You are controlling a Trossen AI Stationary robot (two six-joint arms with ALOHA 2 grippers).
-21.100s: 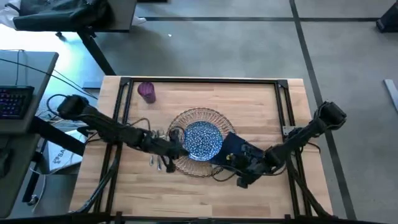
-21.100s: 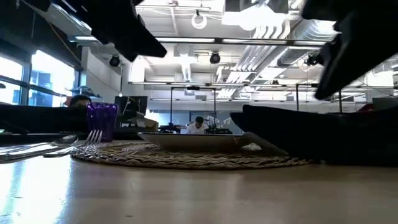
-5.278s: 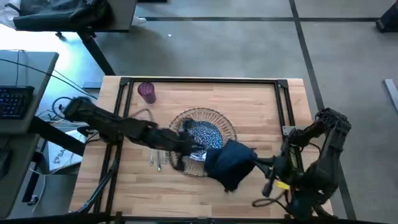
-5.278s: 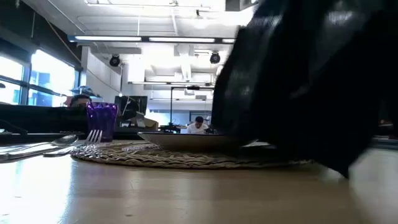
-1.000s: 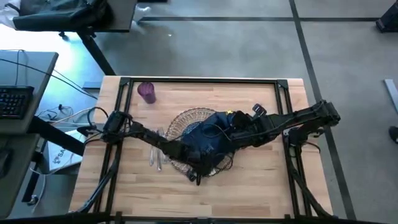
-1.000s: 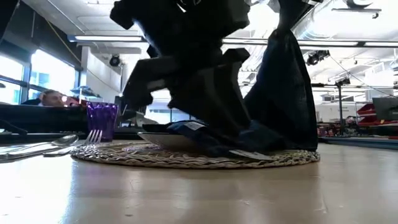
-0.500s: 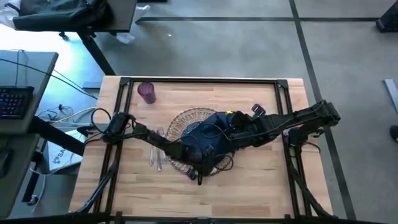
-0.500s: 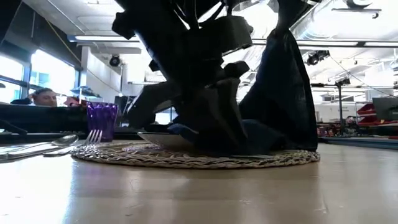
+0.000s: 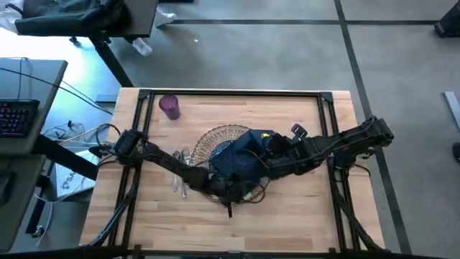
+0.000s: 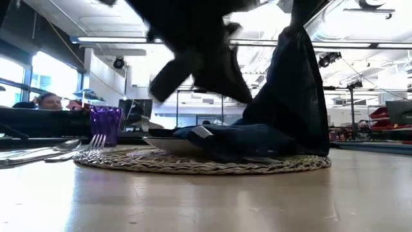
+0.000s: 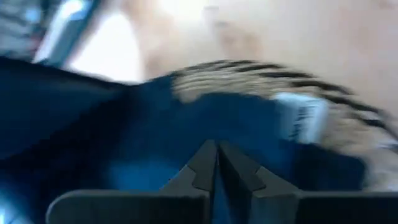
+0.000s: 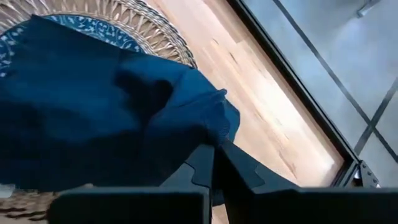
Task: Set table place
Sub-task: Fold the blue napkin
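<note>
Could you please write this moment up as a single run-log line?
napkin: draped over plate on charger | right gripper: shut on napkin | left gripper: shut, above napkin | cutlery: left of charger

text: none legible | labels: napkin tag (image 11: pixel 300 118) unreadable | signs: none

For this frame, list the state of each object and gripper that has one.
Navy cloth napkin: bunched over the plate, one side lifted.
Blue-patterned round plate: on the charger, mostly covered.
Woven wicker charger: flat on the table.
Right gripper: shut on the napkin.
Left gripper: shut, over the napkin.
Purple cup: upright.
</note>
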